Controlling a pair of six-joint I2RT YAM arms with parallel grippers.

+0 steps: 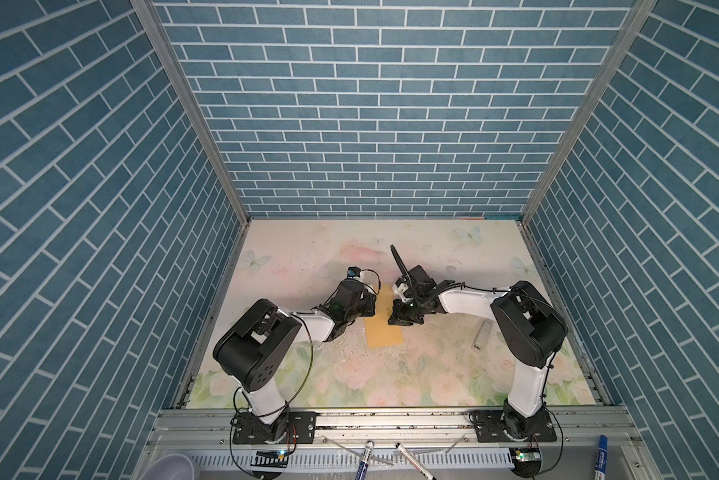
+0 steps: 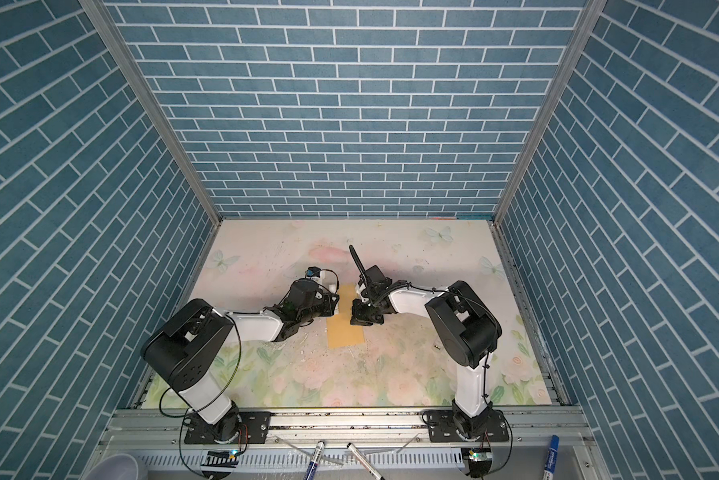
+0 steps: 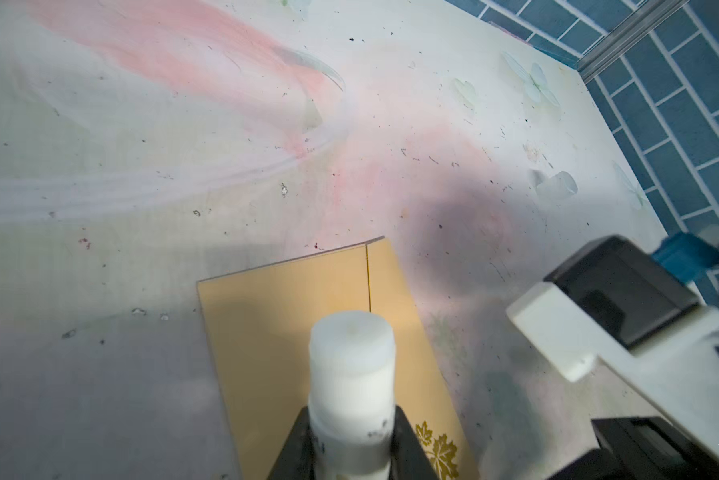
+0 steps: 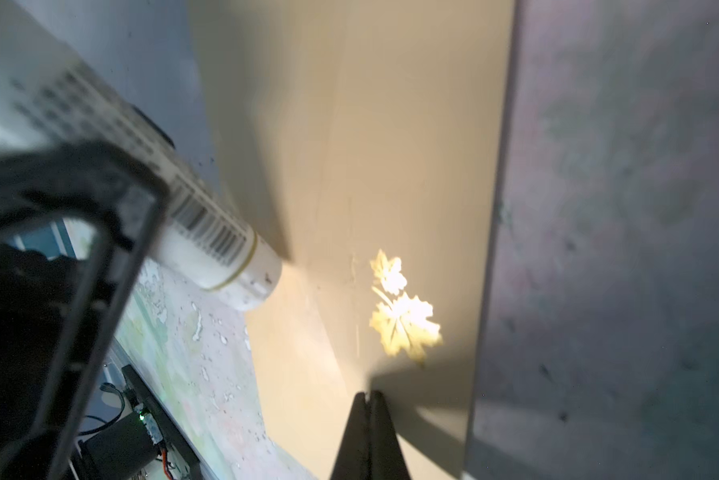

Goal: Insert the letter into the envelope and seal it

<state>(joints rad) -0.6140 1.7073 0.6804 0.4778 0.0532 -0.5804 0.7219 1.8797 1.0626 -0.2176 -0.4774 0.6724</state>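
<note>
The golden-tan envelope (image 1: 384, 332) (image 2: 345, 332) lies flat on the table between both arms, with its gold leaf emblem (image 4: 403, 316) (image 3: 440, 453) facing up. My left gripper (image 3: 351, 415) (image 1: 370, 306) is shut on a white glue stick (image 3: 351, 365) with a barcode. The stick's end (image 4: 258, 286) sits low over the envelope's (image 4: 391, 166) left edge. My right gripper (image 4: 369, 395) (image 1: 395, 320) is shut and empty, its tips down on the envelope (image 3: 266, 324) just beside the emblem. The letter does not show in any view.
A small grey bar (image 1: 481, 334) lies on the floral table (image 1: 432, 374) near the right arm. Markers (image 1: 364, 459) (image 1: 601, 453) and a pale cup (image 1: 170, 467) sit in front of the rail. Blue brick walls close three sides.
</note>
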